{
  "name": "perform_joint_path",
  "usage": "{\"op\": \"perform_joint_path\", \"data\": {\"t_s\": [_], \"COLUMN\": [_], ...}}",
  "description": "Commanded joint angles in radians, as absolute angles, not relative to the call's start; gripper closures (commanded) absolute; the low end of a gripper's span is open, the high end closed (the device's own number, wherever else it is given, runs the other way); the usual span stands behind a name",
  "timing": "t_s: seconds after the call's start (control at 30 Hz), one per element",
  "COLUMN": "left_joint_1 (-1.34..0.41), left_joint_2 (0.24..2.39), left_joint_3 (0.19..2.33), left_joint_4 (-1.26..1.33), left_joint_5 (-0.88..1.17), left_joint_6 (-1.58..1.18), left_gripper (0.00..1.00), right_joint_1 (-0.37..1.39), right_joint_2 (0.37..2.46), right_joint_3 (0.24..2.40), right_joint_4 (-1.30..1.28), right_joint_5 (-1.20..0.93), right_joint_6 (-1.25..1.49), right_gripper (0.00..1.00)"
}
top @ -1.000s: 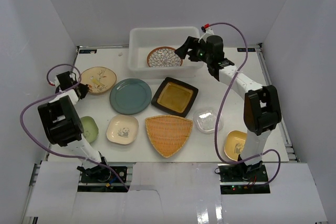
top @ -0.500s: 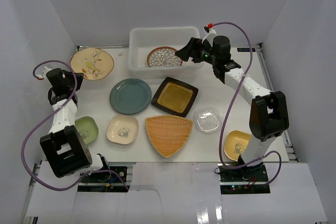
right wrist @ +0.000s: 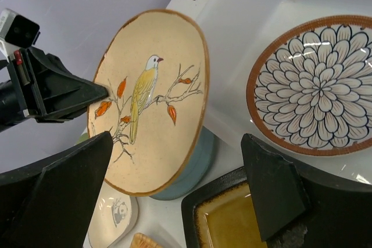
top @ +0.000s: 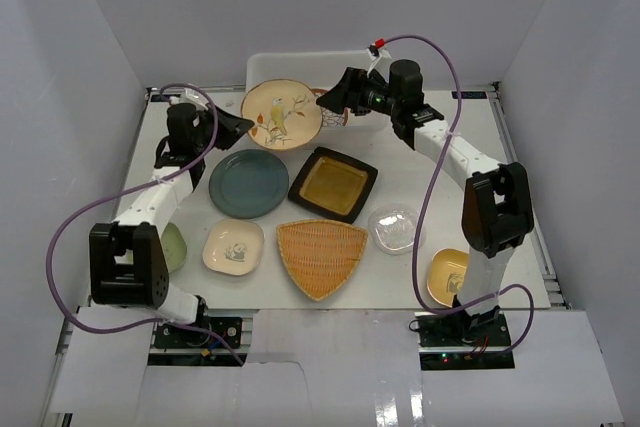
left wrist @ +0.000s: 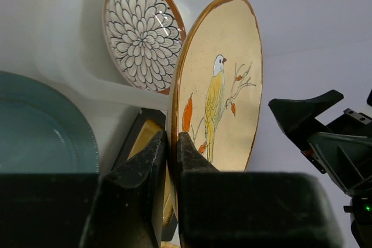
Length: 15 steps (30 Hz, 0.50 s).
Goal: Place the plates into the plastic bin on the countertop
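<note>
Left gripper [left wrist: 171,143]: clamped on the rim of the tan bird plate [top: 282,114], held tilted in the air before the plastic bin [top: 290,63] at the far edge of the countertop [top: 400,172]. Right gripper [right wrist: 177,143]: fingers apart, above the petal plate [right wrist: 317,85] inside the bin.

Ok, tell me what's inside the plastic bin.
One brown-white petal plate sits in the plastic bin. The bird plate in the left gripper hides much of it from above.

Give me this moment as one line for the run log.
left gripper: shut on bird plate, raised by bin | right gripper: open, empty | petal plate: in bin
</note>
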State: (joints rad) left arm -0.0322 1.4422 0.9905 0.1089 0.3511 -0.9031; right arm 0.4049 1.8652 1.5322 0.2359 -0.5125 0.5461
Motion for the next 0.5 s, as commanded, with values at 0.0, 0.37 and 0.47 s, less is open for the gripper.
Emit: {"op": "perform_joint_path", "data": {"t_s": [0.0, 0.37, 0.47], "left_joint_1": [-0.06, -0.156, -0.189], "left_joint_2": [1.466, 1.883, 2.002], "left_joint_3": [1.123, 1.569, 1.709], "left_joint_4": [0.287, 0.187, 0.103], "left_joint_5": [0.374, 0.295, 0.249], "left_joint_6": [-0.957, -0.891, -0.85], "left_gripper": [1.0, 1.0, 1.0], "right_joint_1": [0.403, 0.382, 0.367], "right_joint_2": [1.875, 1.677, 1.622], "right_joint_3": [1.578, 1.364, 1.289], "right_joint_4": [0.204, 0.216, 0.219], "right_joint_5": [-0.496, -0.325, -0.295], "right_joint_6": [0.529, 0.46, 0.448], "right_gripper": [0.03, 0.08, 0.09]}}
